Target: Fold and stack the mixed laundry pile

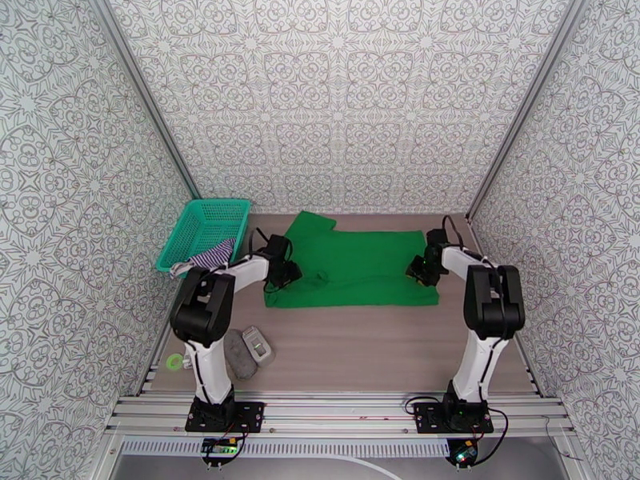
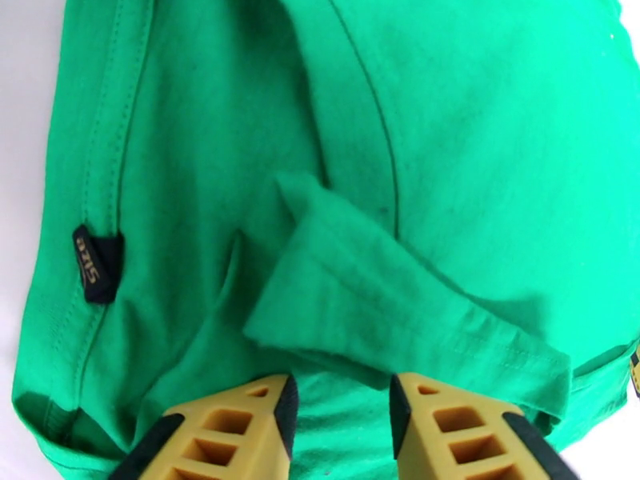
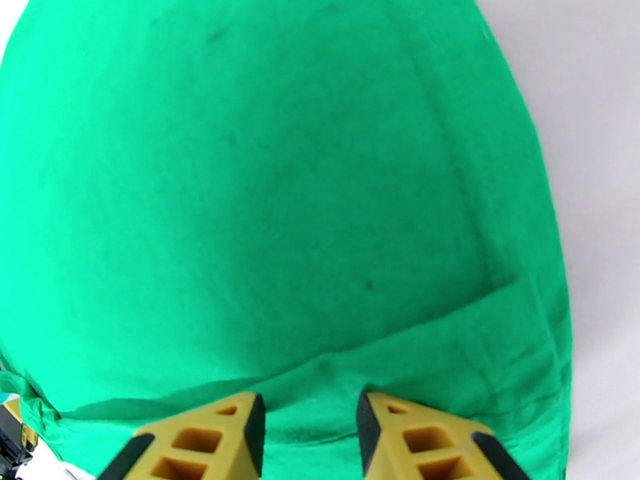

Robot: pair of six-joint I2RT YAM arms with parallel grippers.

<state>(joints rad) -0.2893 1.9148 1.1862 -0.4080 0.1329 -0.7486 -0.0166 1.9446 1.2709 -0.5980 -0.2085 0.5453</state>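
- The green shirt [image 1: 360, 266] is spread flat across the far middle of the table [image 1: 360, 346], one sleeve poking out towards the back wall.
- The left gripper [image 1: 290, 275] is down at the shirt's left edge, and the right gripper [image 1: 418, 270] is down at its right edge. One arm at each end!
- Up close on the left wrist view, the left gripper [image 2: 342, 394] has its yellow fingers [image 2: 240, 430] partly apart with green cloth filling the gap.
- A folded-over sleeve [image 2: 360, 298] lies just ahead of the tips, and a dark size tag [image 2: 94, 264] sits by the seam off to the left.
- Is it pinching the cloth or only resting on it? I cannot tell.
- It is the same on the right wrist view: the right gripper [image 3: 310, 410] is partly apart over the turned-up hem [image 3: 448, 346], cloth between the tips. I cannot tell if that is a grip either.
- The striped top [image 1: 210, 255] hangs over the near corner of the teal basket [image 1: 192, 226], at the table's left, beside the left arm.
- Two small grey objects [image 1: 240, 354] sit on the near left of the table, well apart from the shirt.
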